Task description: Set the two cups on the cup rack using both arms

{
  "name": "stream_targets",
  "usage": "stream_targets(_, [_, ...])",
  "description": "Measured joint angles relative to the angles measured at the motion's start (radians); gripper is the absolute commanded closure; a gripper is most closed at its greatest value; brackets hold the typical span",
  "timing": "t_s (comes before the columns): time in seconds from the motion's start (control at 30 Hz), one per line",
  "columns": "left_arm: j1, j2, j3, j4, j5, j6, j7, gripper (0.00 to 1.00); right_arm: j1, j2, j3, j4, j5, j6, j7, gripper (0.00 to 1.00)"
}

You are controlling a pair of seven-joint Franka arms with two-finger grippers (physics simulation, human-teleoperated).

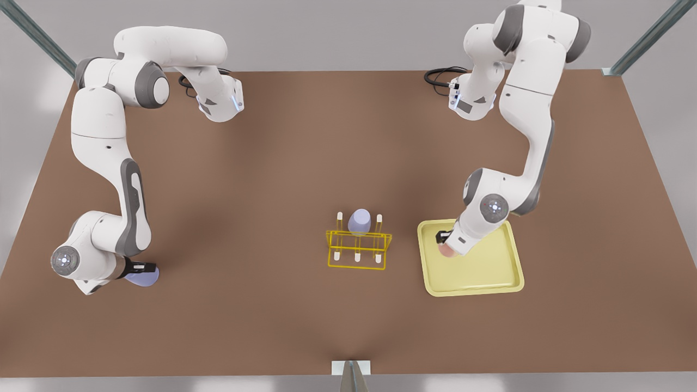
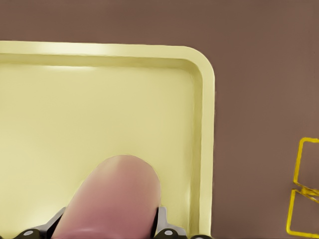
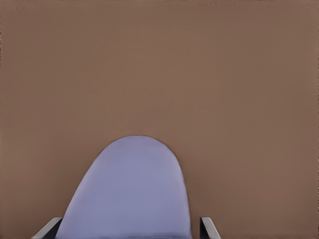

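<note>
Nearest the camera, at the front view's left, the right gripper [image 1: 142, 267] sits low over the bare brown table [image 1: 261, 163], its fingers open around a lavender cup [image 1: 144, 276]. Right wrist view confirms: cup [image 3: 130, 191] sits in the space between the two fingers [image 3: 209, 228], lying over plain tabletop [image 3: 159, 64], well apart from everything else.

Mid-table: cup rack [image 1: 358, 247], yellow wire frame with white-tipped pegs. A second lavender cup [image 1: 359, 221] sits on the rack at its far row, between two pegs.

Just beside the rack, toward the front view's right, the pale yellow tray [image 1: 479, 272] lies flat on the table. Left gripper [image 1: 445, 239] is down over the tray's corner nearest the rack, clamped on the pink cup [image 1: 447, 250]. Left wrist view: pink cup [image 2: 112, 199] between the fingers [image 2: 163, 226], over the tray floor close to the rounded corner of the rim [image 2: 204, 124]; whether the cup touches the tray cannot be told. A corner of the rack [image 2: 304, 189] shows past the rim.

Farthest back, both arm bases stand at the table's far edge, with black cables [image 1: 441, 76] beside the one at the front view's right
</note>
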Motion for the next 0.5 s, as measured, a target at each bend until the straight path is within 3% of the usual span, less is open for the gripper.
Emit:
stream_targets(0.17, [-0.122, 0.084, -0.003, 0.410, -0.003, -0.253, -0.049, 0.19, 0.000, 0.003, 0.001, 0.000, 0.013, 0.002, 0.002, 0.00])
stream_targets(0.5, [-0.249, 0.232, -0.002, 0.749, -0.002, -0.456, -0.212, 0.19, -0.002, 0.001, 0.002, -0.005, 0.019, 0.008, 0.005, 0.00])
